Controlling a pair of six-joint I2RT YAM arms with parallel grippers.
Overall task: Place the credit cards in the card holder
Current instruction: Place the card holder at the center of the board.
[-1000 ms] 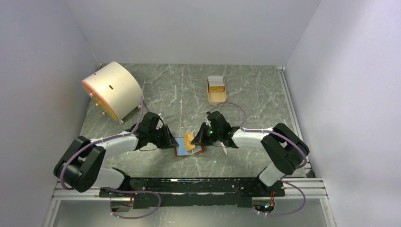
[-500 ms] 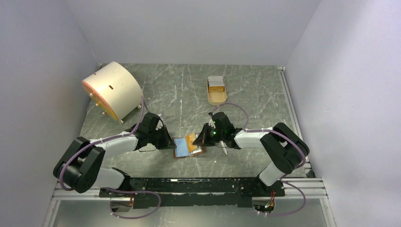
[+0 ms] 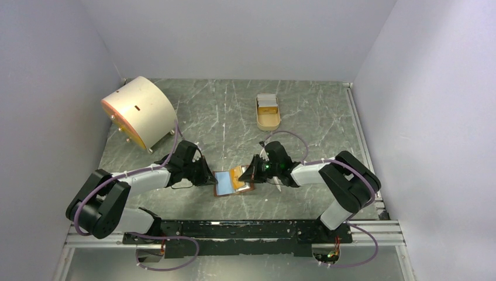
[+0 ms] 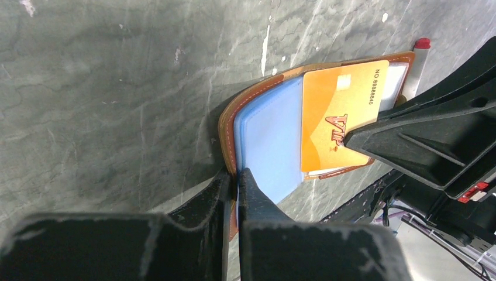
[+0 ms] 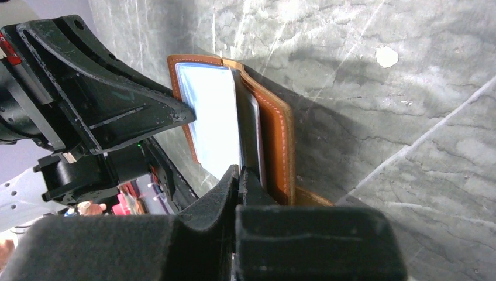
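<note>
The brown card holder (image 3: 225, 184) lies open on the table between the arms, its light blue inside up (image 4: 263, 129). My left gripper (image 3: 212, 178) is shut on its left edge (image 4: 237, 172). An orange credit card (image 4: 336, 117) marked VIP lies over the holder's right half, partly in the pocket, with a pale card edge (image 4: 393, 82) behind it. My right gripper (image 3: 250, 173) is shut on the orange card's edge (image 5: 238, 170), beside the brown leather flap (image 5: 278, 134). More pale cards (image 3: 267, 103) lie in the tan tray.
The tan oval tray (image 3: 268, 122) stands at the back centre. A big cream drum (image 3: 138, 111) stands at the back left. A thin white stick with a red tip (image 4: 416, 58) lies just right of the holder. Grey walls close in three sides.
The right gripper has moved slightly right and lower with the orange card, which now lies flatter over the holder. The left gripper and the holder have shifted slightly left.
</note>
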